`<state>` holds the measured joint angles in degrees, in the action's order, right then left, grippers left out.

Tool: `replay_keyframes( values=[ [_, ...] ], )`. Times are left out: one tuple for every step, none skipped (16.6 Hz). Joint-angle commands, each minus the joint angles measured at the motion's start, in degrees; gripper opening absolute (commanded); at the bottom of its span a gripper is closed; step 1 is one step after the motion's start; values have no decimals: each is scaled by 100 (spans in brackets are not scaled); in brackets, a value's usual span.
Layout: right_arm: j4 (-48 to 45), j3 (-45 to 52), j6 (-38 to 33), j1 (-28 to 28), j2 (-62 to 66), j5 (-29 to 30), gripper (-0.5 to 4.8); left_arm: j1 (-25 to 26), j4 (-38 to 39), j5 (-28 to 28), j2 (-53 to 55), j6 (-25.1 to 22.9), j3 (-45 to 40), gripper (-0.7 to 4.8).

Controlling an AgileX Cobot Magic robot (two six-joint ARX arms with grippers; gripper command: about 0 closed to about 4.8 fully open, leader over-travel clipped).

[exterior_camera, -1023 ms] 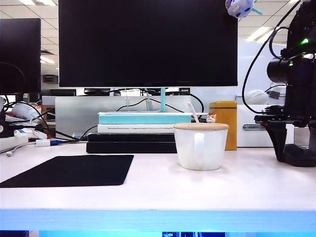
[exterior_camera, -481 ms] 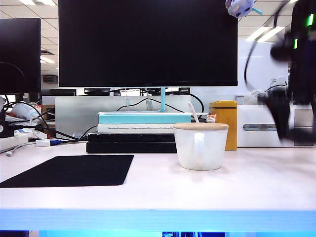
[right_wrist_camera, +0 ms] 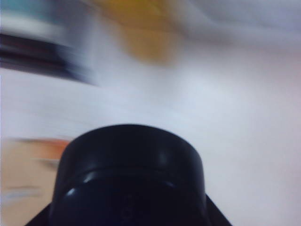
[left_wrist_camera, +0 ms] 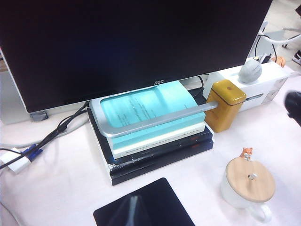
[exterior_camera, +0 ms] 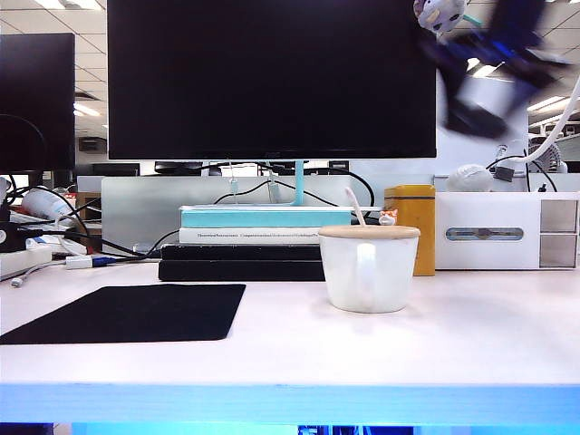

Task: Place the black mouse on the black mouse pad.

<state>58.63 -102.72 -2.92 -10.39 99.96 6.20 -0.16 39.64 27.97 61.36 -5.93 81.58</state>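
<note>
Mouse first: the black mouse (right_wrist_camera: pixel 129 181) fills the lower middle of the right wrist view as a dark rounded dome close under the camera, with smeared pale table behind it. It is off the table, carried by the right end effector (exterior_camera: pixel 489 72), which in the exterior view is a dark blur high at the upper right, level with the upper part of the monitor (exterior_camera: pixel 272 77) and well above everything on the table. The fingers barely show past the dome, but the end effector is closed around the mouse at a fairly wide spread.

The black mouse pad (exterior_camera: pixel 127 313) lies flat at the left of the table (exterior_camera: pixel 471 349), bare and far from the mouse. Between pad and end effector stands a white mug (exterior_camera: pixel 367 272) with a wooden lid (exterior_camera: pixel 368 232), near the table's middle. Behind the mug a stack of books (exterior_camera: pixel 240 258), black ones below and a turquoise one on top, lies under the monitor's foot. Just to the right of the stack is a yellow tin (exterior_camera: pixel 412 227), and beside that a white box (exterior_camera: pixel 503 231) with a grey lump on top.

The left end effector shows only as a grey blur of fingertips at the bottom of the left wrist view; its wrist camera looks down on the books, the tin, the mug and one corner of the pad
</note>
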Motion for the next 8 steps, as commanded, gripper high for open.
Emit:
replay_keyframes(
  values=[
    [-262, -614, 42, -575, -11, 595, 295, -4, -76, 39, -17, 37, 35, -5],
    [-549, -863, 39, -1008, 24, 868, 295, -4, -76, 39, -17, 39, 35, -5],
    [-599, -951, 37, -1182, 66, 896, 295, -4, -76, 37, -17, 39, 35, -5],
    [-608, -1117, 33, -1436, 195, 920, 295, -4, -79, 39, -17, 39, 35, -5],
    [-595, -1386, 33, -1814, 487, 920, 295, -4, -79, 39, -17, 37, 37, -5],
    [-599, -1512, 35, -1993, 649, 920, 295, -4, -79, 39, -17, 37, 37, -5],
    [-605, -1648, 35, -2157, 831, 925, 295, -4, -79, 39, -17, 37, 37, -5],
    [-621, -1740, 37, -2260, 964, 922, 295, -4, -79, 39, -17, 39, 37, -5]
  ],
)
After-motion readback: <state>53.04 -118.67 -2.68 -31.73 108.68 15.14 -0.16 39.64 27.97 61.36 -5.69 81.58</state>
